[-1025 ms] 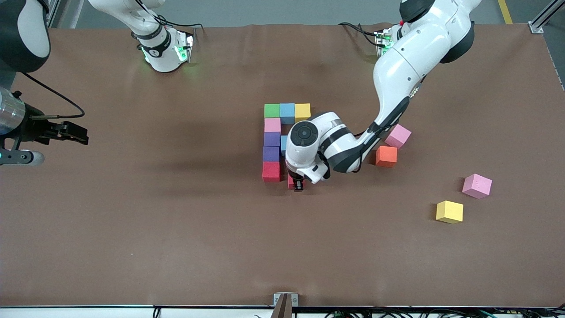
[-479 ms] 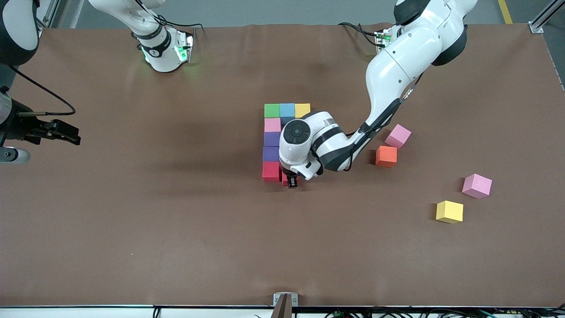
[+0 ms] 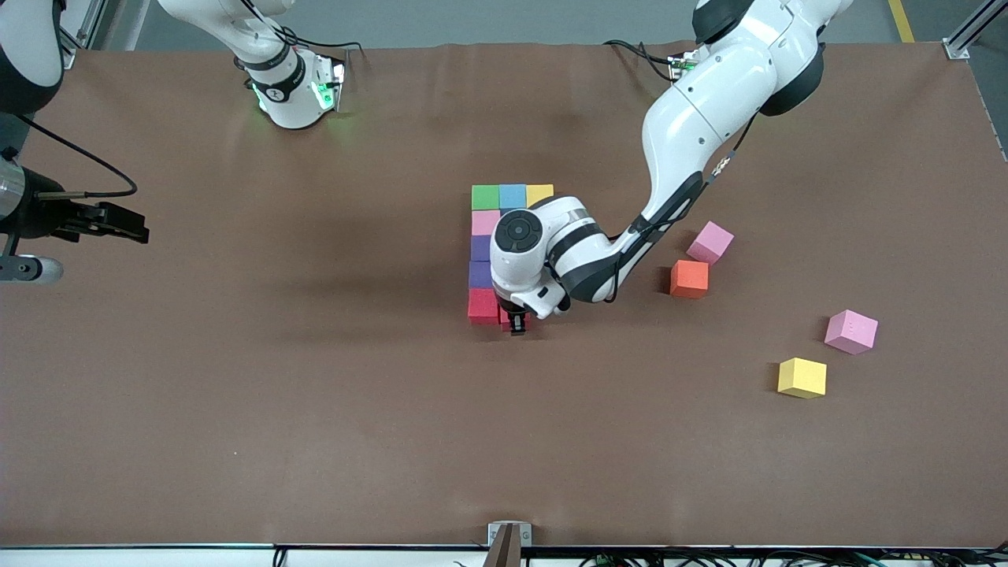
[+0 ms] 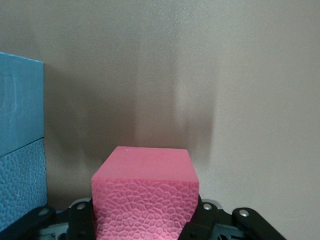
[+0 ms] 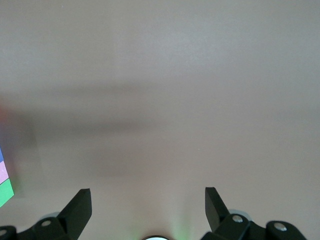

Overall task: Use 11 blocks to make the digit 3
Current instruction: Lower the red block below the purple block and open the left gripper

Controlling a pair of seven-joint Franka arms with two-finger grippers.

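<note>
- The left hand (image 3: 513, 323) is squeezed tight on a small red foam block (image 4: 145, 195), low over the brown bench (image 3: 315, 394).
- The held block sits just beside another red foam block (image 3: 483, 305), at the end of the block figure that is nearer to the front camera.
- In the left wrist view, a light blue foam block (image 4: 20, 150) shows close beside the held red one.
- The figure has a row of three touching blocks: a green foam block (image 3: 485, 197), a light blue foam block (image 3: 513, 195) and a yellow foam block (image 3: 540, 193).
- From the green one a column runs toward the front camera: a pink foam block (image 3: 482, 223), two purple foam blocks (image 3: 479, 261), then the red one.
- The left arm's white wrist covers the middle of the figure, so those blocks are hidden.
- Loose blocks lie toward the left arm's end of the bench: an orange foam cube (image 3: 689, 279), a pink foam cube (image 3: 709, 242) just beside it, and well apart from them another pink foam cube (image 3: 850, 331) and a yellow foam cube (image 3: 802, 377).
- The right hand (image 3: 118, 223) waits at the right arm's end of the bench, its fingers (image 5: 75, 212) spread wide and holding nothing.
</note>
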